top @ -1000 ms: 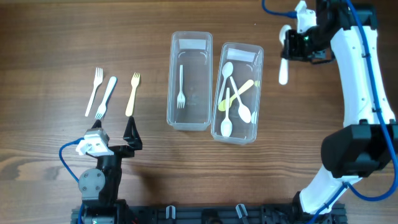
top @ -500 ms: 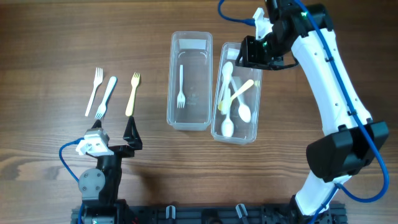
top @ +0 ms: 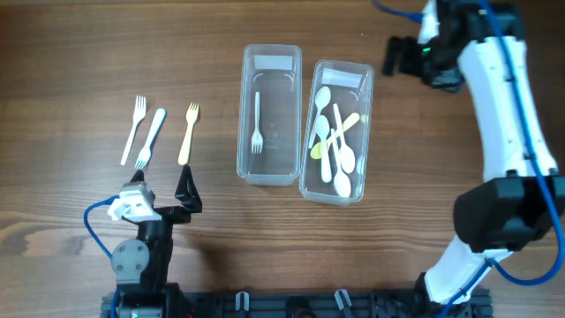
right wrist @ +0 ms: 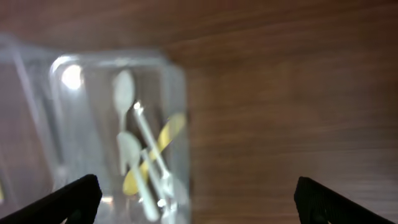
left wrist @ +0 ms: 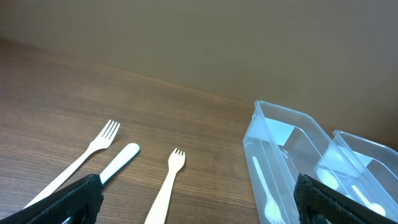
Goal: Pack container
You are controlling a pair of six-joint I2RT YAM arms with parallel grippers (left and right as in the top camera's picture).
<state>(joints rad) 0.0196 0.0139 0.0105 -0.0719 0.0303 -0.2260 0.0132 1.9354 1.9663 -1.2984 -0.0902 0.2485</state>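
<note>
Two clear containers stand side by side. The left container [top: 279, 152] holds one white fork [top: 257, 124]. The right container [top: 365, 132] holds several spoons [top: 335, 146], white ones and a yellow one. My right gripper [top: 404, 60] hovers open and empty past that container's far right corner; its wrist view shows the container [right wrist: 177, 124] and spoons [right wrist: 127, 152] blurred. My left gripper [top: 161, 184] rests open near the front, just short of a white fork [top: 134, 129], a white-handled utensil [top: 151, 138] and a cream fork [top: 188, 133].
In the left wrist view the three loose utensils [left wrist: 166, 186] lie ahead of my open fingers [left wrist: 62, 202], with the containers [left wrist: 261, 134] to the right. Bare wooden table surrounds everything. The right arm's blue cable loops over the back right.
My right gripper carried a white spoon over the right container, opened, and has pulled back to the upper right. The spoon now lies among the others. The left arm has not moved.
</note>
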